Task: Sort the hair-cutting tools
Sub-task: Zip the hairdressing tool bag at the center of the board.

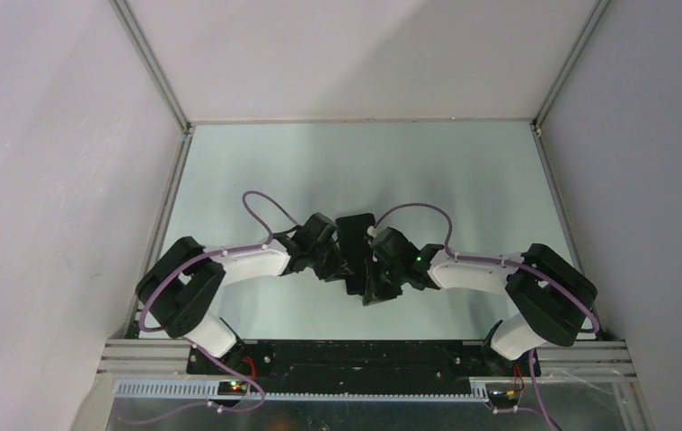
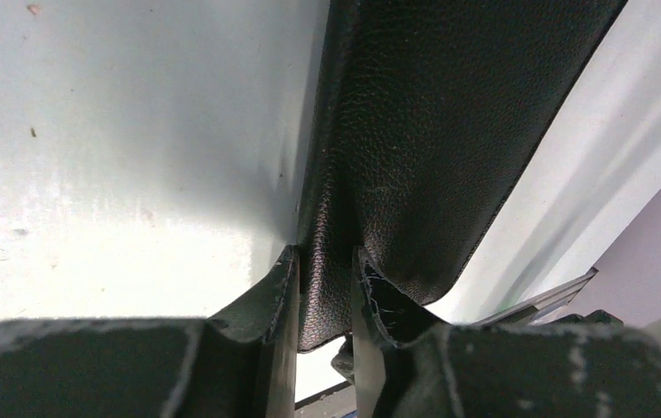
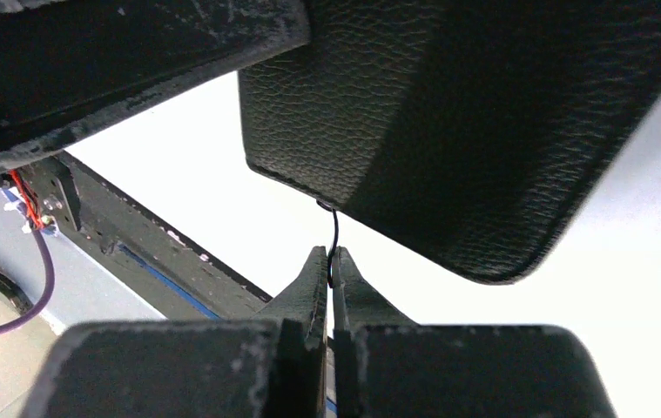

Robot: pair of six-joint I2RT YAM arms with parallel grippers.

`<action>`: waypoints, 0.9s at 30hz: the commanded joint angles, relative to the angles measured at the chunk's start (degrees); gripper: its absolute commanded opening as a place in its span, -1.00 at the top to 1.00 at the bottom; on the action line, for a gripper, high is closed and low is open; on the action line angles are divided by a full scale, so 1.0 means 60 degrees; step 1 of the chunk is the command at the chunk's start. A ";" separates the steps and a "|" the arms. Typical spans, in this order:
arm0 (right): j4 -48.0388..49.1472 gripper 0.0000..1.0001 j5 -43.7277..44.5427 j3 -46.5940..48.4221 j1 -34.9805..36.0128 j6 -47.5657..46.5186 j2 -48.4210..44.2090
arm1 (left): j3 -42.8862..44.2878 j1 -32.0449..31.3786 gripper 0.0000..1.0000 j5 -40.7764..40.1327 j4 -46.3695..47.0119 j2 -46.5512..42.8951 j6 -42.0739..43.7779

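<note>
At mid-desk (image 1: 256, 171), your left claw (image 2: 325, 300) pinches a lower edge of the black case (image 2: 431, 131). Your right claw (image 3: 332, 274), pressed together, nips a thin black loop (image 3: 336, 228) at the case's corner, probably a zip pull. No scissors or combs show in any view; they likely sit inside. Hold the left grip firm and draw the loop steadily along the seam, not away from it. The case is soft, pebble-grained leatherette with stitched, rounded corners, and it buckles where squeezed.
</note>
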 commanded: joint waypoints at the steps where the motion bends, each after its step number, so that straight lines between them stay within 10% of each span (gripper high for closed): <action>1: -0.1570 1.00 0.0066 0.0241 -0.0400 -0.0766 -0.0592 | -0.0103 -0.0092 0.61 -0.1004 -0.1380 0.0589 0.0566; 14: -0.2469 1.00 0.0053 -0.1106 -0.3409 -0.2194 -0.1883 | 0.0069 0.0079 0.77 -0.0935 -0.1539 0.0640 0.1048; 23: -0.1414 1.00 -0.1086 -0.0191 -0.1051 -0.1913 -0.0802 | 0.1081 0.1143 0.52 -0.0305 -0.2275 0.0930 0.2903; 27: -0.0109 1.00 -0.1650 0.0813 0.0142 -0.1208 0.0321 | 0.0643 0.1981 0.03 -0.0435 -0.2298 -0.0219 0.2832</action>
